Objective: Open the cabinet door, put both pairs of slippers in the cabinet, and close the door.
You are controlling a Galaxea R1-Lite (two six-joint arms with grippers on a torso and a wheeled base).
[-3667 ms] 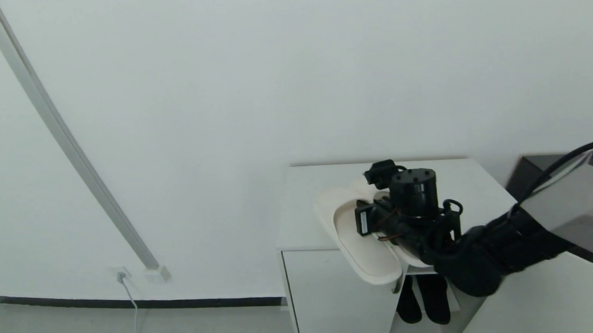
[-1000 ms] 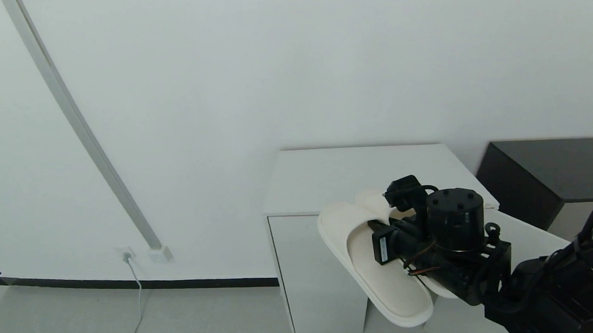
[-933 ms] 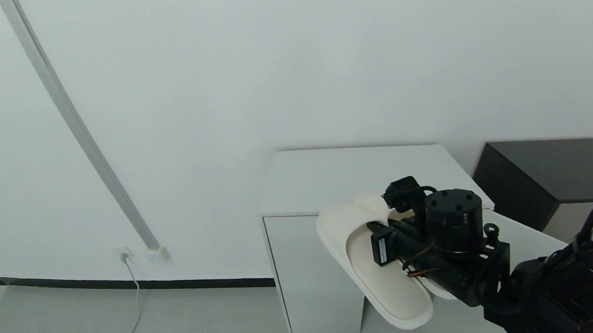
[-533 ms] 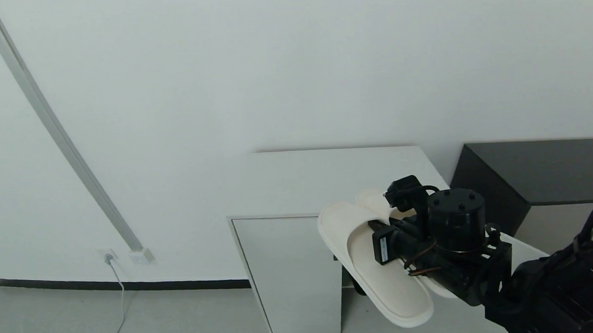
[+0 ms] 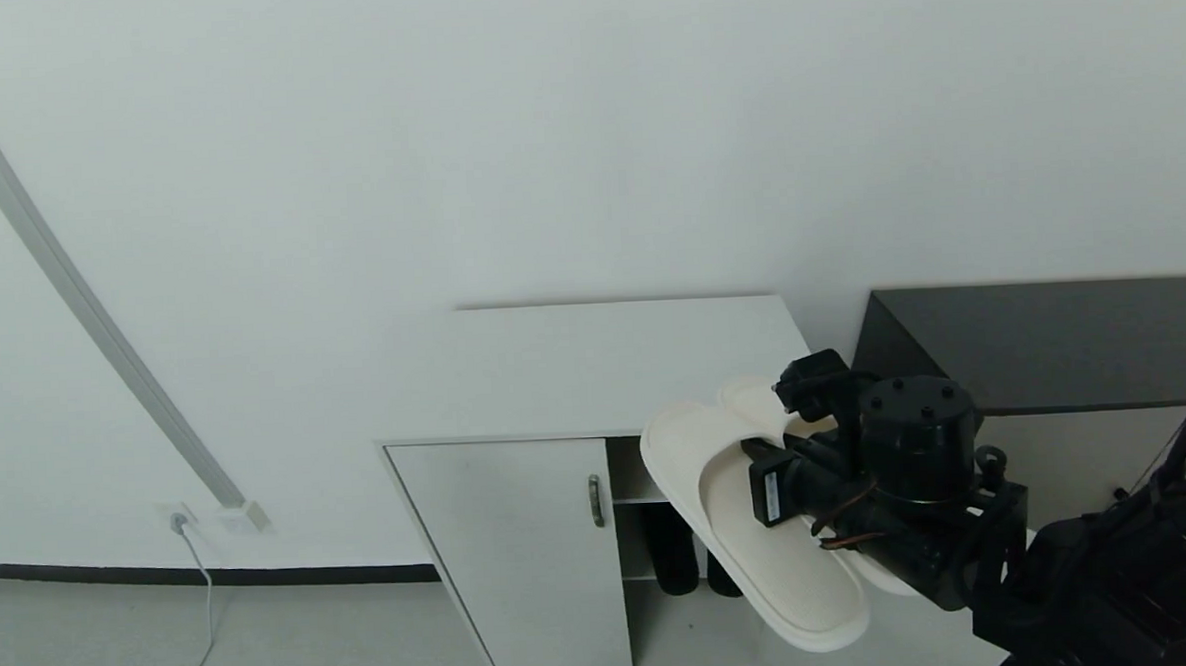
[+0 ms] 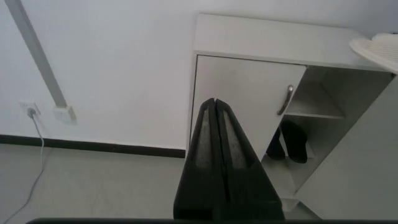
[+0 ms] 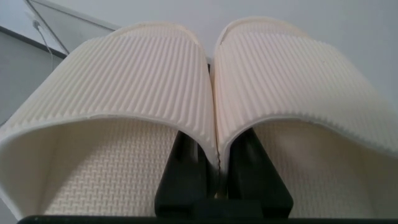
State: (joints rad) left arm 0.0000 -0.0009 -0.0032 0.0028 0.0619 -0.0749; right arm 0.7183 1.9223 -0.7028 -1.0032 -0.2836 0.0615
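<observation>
our right gripper (image 7: pixel 216 164) holds the white slippers (image 5: pixel 785 567) in front of the cabinet (image 5: pixel 604 365), jaws clamped on their inner straps. the black slippers (image 5: pixel 675 562) stand inside the cabinet's open half, beside its closed door (image 5: pixel 518 548). our left gripper (image 6: pixel 214 117) has its jaws together.

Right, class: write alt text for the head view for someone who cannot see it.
The right gripper holds a pair of cream slippers before a white cabinet. Its open side shows black slippers inside; the other door is shut.
</observation>
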